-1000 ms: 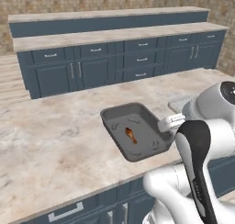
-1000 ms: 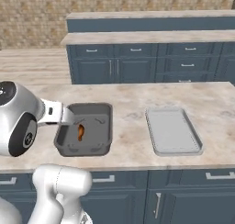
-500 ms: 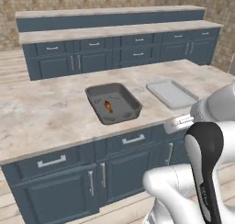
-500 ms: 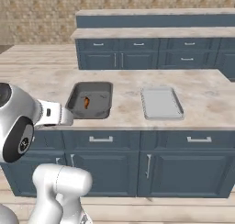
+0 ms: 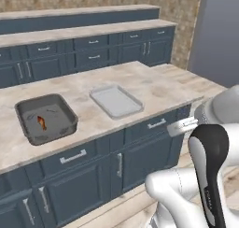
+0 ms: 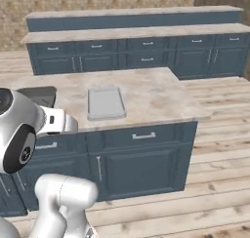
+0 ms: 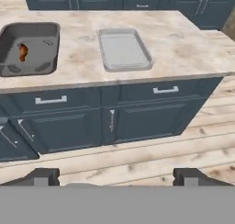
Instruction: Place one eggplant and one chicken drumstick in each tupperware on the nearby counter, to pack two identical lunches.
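- Gripper (image 7: 117, 176), jaws wide and empty, faces the counter (image 7: 183, 48) from the floor.
- Dark tub (image 7: 27, 48) holds one drumstick (image 7: 23, 52); pale tray (image 7: 123, 49) nearer the right edge is bare.
- Best fetch food next.

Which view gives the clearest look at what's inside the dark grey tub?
The hand view: it looks down into the dark grey tub, showing one small orange-brown item lying on its floor. The left base view shows the same item, smaller and at a slant. In the right base view the robot's arm hides most of the tub.
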